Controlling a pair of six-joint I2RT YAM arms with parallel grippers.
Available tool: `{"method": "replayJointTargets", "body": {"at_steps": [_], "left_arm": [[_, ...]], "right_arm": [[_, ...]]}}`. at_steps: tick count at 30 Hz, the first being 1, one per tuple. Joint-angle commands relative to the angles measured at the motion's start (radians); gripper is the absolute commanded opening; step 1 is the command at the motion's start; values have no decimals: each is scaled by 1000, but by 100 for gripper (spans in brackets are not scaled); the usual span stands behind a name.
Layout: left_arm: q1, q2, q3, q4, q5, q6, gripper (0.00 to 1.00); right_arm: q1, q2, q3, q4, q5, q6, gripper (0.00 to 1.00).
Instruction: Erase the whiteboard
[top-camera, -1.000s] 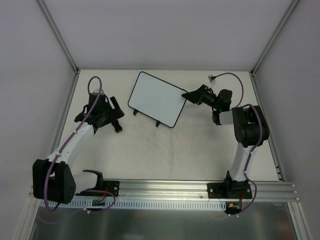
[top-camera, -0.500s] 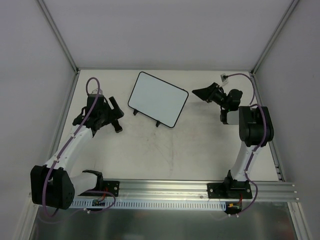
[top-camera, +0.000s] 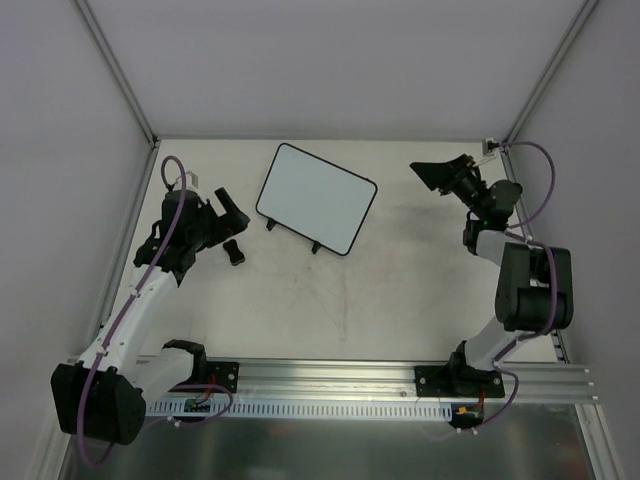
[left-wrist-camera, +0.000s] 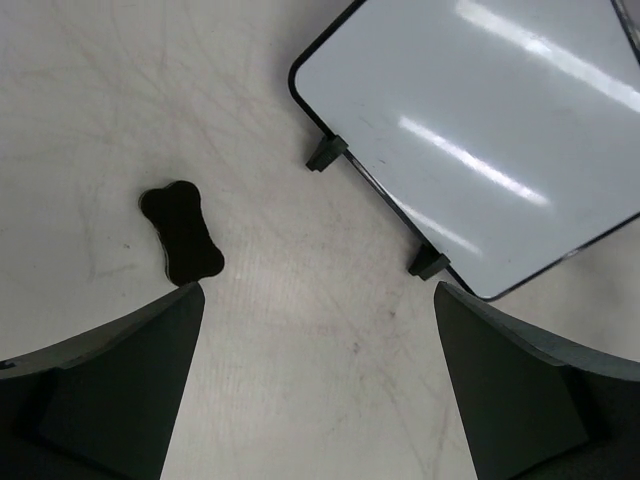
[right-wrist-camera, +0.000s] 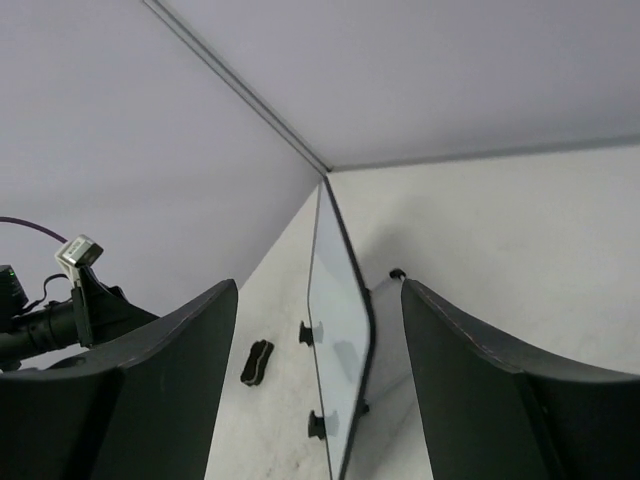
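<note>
Whiteboard (top-camera: 316, 199) plain white; black bone-shaped eraser (left-wrist-camera: 181, 232) nearby, apart.

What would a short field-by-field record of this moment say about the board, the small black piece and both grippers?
whiteboard: lying on the table, far middle, turned at an angle; no marks visible
black bone-shaped piece: on the table, left of the board, apart from it
left gripper: open, empty, near the piece, not touching it
right gripper: open, empty, right of the board, clear of it
</note>
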Motion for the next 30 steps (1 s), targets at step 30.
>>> {"method": "replayJointTargets", "body": {"at_steps": [30], "left_arm": [[2,-492,-175,3,196,44,99]], "right_arm": [[353,-1156,-425,-1138,365,-649,99]]}}
